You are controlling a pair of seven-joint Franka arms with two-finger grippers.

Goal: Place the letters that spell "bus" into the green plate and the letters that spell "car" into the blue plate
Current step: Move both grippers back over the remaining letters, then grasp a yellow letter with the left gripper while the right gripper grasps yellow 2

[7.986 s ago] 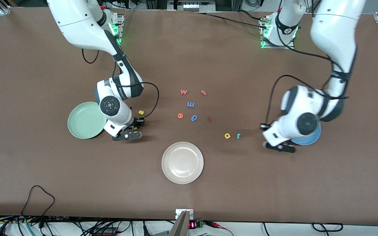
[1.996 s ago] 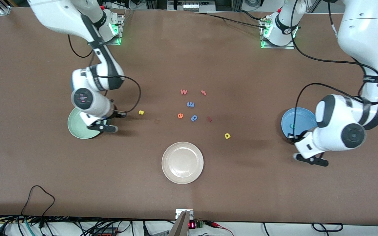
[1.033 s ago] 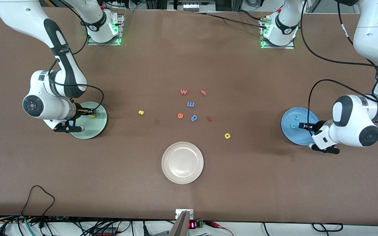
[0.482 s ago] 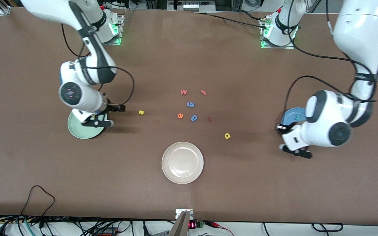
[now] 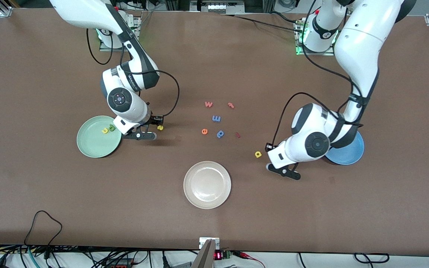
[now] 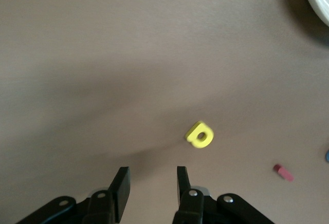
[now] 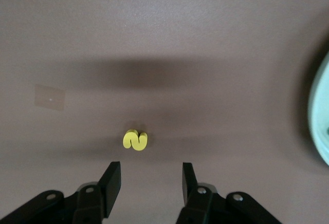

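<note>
Left gripper [image 6: 151,188] open, empty, over table by small yellow foam letter a [image 5: 258,154]. Right gripper [image 7: 151,183] open, empty, by yellow letter s [image 5: 159,127]. Round pale green plate [image 5: 91,147] holds 2 letters (u, b). Round blue plate [image 5: 350,154] half hidden under left arm. Cream plate [image 5: 207,201], loose letter cluster [image 5: 216,118] between arms.

Three round, raised-rim plates: a pale mint-green plate [image 5: 89,147], a cream-white plate [image 5: 207,203] and a sky-blue plate [image 5: 350,156].

Ten small toy letters are in view:
- Three are yellow: the yellow s [image 7: 135,140] just ahead of the right gripper [image 7: 149,179], the yellow a [image 6: 200,134] just ahead of the left gripper [image 6: 152,185], and a yellow u [image 5: 105,130].
- One is a green b [image 5: 112,128].
- Three are orange letters [image 5: 208,104].
- Two are blue letters [image 5: 216,118].
- One is a dark red letter [image 5: 237,135].
</note>
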